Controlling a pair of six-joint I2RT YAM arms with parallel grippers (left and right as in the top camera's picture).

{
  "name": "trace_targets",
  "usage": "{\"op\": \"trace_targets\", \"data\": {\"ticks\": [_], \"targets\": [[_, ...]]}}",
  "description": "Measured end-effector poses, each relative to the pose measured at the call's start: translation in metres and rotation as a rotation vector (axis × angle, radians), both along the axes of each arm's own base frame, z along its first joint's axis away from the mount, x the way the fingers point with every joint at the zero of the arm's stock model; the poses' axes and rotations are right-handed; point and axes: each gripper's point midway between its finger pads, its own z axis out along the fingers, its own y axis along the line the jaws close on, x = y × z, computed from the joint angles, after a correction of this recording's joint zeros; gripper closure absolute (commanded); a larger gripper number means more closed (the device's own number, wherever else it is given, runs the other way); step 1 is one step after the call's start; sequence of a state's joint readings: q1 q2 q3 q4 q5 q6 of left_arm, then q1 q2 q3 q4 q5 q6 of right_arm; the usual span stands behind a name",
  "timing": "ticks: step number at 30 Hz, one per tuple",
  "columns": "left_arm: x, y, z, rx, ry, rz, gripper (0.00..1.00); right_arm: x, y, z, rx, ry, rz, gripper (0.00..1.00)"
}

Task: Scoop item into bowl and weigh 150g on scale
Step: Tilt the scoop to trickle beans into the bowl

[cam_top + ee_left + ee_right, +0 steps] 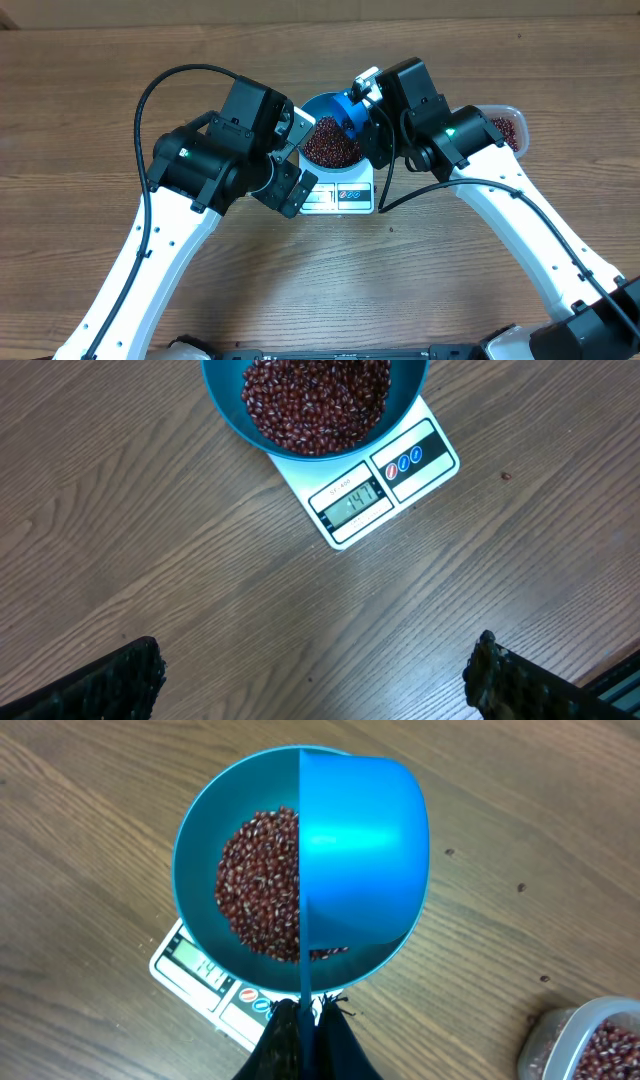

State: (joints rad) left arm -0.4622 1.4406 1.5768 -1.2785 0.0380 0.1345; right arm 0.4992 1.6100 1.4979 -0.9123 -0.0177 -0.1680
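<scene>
Right tool (310, 1012) tips blue scoop (360, 850) over bowl (200, 830) on scale (190, 965)
Clamped on the scoop, it meters beans (255, 885) toward the target weight; left tool (315, 672) hangs wide, empty.

One bowl (200, 840), one scale (385, 485), one scoop (360, 850) ahead of the right end effector (310, 1020), one tub (537, 1038) beside it. Beans (315, 400) uncountable; one stray bean (506, 476) ahead of the left end effector (315, 670).

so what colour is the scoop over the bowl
Bright blue scoop, clearest in right wrist view.
</scene>
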Motion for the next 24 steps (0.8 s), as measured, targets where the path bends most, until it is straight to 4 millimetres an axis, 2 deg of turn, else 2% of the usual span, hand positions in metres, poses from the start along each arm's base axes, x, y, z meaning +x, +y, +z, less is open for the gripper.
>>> {"op": "trace_targets", "data": {"ticks": [24], "targets": [[-0.0001, 0.0000, 0.0000, 0.000, 0.000, 0.000, 0.01, 0.0045, 0.0004, 0.0029, 0.010, -0.017, -0.015, 0.96]]}}
